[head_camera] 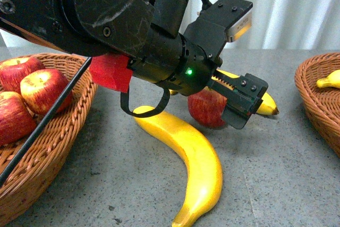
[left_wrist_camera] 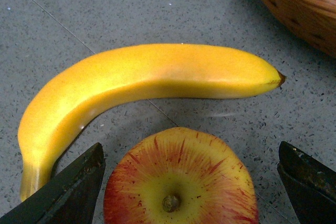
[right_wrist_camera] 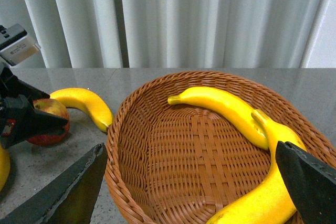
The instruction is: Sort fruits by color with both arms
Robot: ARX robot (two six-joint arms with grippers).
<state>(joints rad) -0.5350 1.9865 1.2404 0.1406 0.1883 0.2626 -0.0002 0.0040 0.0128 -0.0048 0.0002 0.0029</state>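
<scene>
Seemingly at the pick-up step: left gripper [left_wrist_camera: 190, 174] open and empty, jaws either side of the loose apple [head_camera: 206, 109] on the worktop [head_camera: 287, 163], not touching. Next calls for lowering, closing on the apple, carrying to the left basket [head_camera: 58, 131]. Right gripper [right_wrist_camera: 189, 187] open, empty, above the right basket [right_wrist_camera: 121, 129]. Four apples [head_camera: 45, 89]: one loose, three in the left basket. Four bananas [head_camera: 196, 158]: two on the worktop, two in the right basket.
</scene>
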